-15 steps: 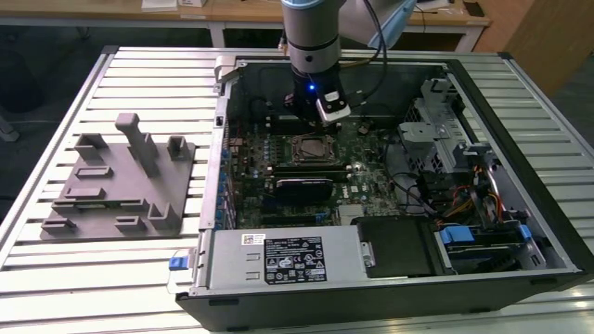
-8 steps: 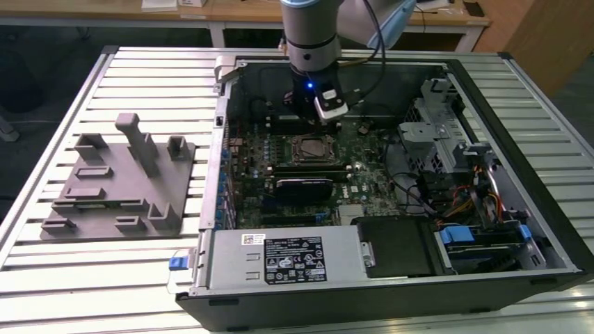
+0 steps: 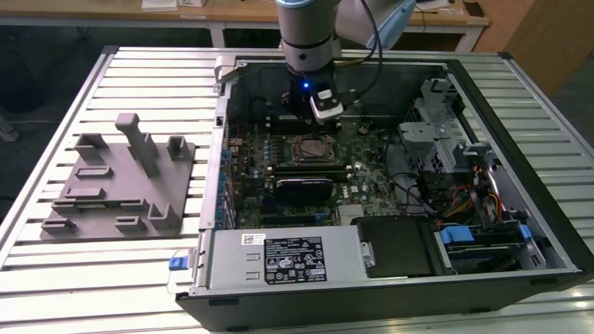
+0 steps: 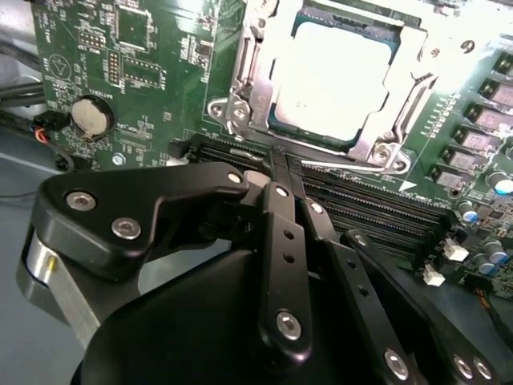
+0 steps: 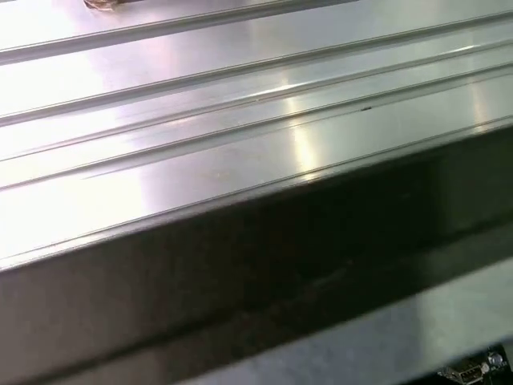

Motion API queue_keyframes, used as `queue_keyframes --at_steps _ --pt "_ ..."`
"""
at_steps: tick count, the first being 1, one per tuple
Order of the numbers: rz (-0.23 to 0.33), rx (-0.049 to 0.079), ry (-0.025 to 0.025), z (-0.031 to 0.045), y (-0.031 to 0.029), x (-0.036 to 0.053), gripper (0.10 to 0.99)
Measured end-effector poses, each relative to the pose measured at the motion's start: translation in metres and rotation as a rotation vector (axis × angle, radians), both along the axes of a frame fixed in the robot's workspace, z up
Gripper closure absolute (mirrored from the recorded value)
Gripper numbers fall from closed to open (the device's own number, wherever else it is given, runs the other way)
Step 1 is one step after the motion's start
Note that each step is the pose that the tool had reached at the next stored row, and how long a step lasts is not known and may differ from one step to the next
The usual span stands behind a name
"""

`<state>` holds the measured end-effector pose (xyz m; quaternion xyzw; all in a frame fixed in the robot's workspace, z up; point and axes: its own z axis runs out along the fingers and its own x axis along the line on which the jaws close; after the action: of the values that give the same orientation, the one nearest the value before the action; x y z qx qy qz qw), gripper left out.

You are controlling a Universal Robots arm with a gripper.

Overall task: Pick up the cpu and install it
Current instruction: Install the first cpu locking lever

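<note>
Cpu: you see the cpu (image 4: 333, 76) in the second wrist view, lying flat inside the socket frame (image 4: 240, 96) on the motherboard (image 4: 144, 72); its shiny top reflects the light. In the exterior view the socket (image 3: 307, 147) sits near the middle of the board.
Gripper: your gripper (image 4: 280, 164) is above the memory slots (image 4: 361, 200), just beside the socket; its two black fingers (image 4: 276, 241) are pressed together and hold nothing.
Arm: in the exterior view you find the gripper (image 3: 316, 118) inside the open computer case (image 3: 519, 229), a little behind the socket.
Fixture: the grey fixture block (image 3: 121, 184) lies on the slatted table (image 3: 55, 278), at the exterior view's left of the case.
Table surface: the first wrist view gives you the metal slats (image 5: 240, 136) and a dark edge of the case (image 5: 264, 265).
</note>
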<state>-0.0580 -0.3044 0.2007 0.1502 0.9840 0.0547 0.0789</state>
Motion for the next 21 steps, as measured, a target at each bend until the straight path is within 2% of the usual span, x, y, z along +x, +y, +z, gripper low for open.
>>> queue_keyframes --at_steps 11,21 --pt "-0.005 -0.005 -0.0005 -0.0043 0.0008 -0.0005 0.98" --pt "-0.008 -0.007 -0.0003 -0.0076 -0.0015 -0.0005 0.98"
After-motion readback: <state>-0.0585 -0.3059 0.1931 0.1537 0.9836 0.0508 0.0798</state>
